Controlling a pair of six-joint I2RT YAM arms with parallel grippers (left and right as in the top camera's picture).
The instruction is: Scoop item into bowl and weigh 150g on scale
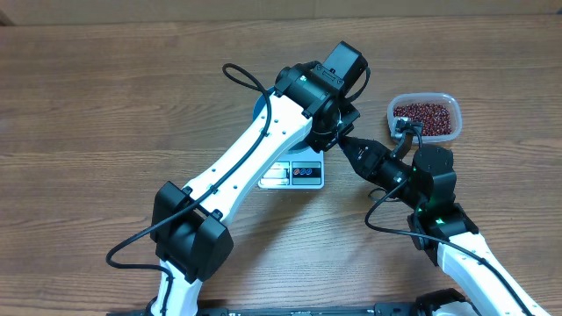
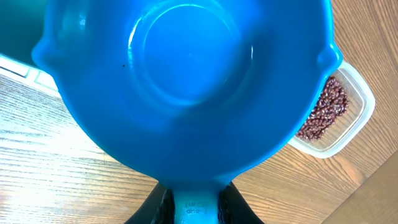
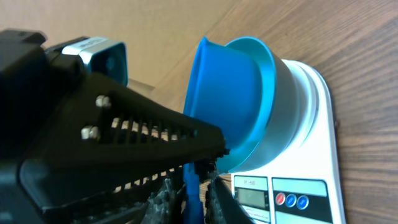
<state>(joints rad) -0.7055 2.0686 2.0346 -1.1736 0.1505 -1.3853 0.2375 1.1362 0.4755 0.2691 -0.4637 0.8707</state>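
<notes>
My left pincer point(image 2: 196, 188) is drawn narrow and clamped on a small flat tab at the near rim of the round, deep, bright blue bowl point(image 2: 186, 93). From that wrist I look straight into the bowl's glossy inside, which fills most of the view. My right pincer point(image 3: 189, 194) is narrow too, its two ribbed fingers point(image 3: 163, 200) set close on either side of a thin blue strip point(image 3: 192, 186). I cannot tell whether that strip is part of the bowl's rim or something separate. Just past it, the right wrist view shows the left arm's black fingers crossing in front. Beyond them a second bowl stands on the small flat white rectangular kitchen scale point(image 3: 323, 155), base toward the lower right of that view and mouth toward the upper left. The scale's display window and its round coloured marks lie along the front edge, the side nearest my right wrist. From overhead only a sliver of this second bowl shows beside the left arm, just above the scale in the frame. Further right, apart from the scale, a clear rectangular plastic tub point(image 1: 450, 104) stands on the brown wood-grain worktop point(image 1: 105, 105). It holds the loose heap of small dark red-brown beans point(image 1: 426, 115). In the left wrist view the held bowl's rim hides part of this tub.
</notes>
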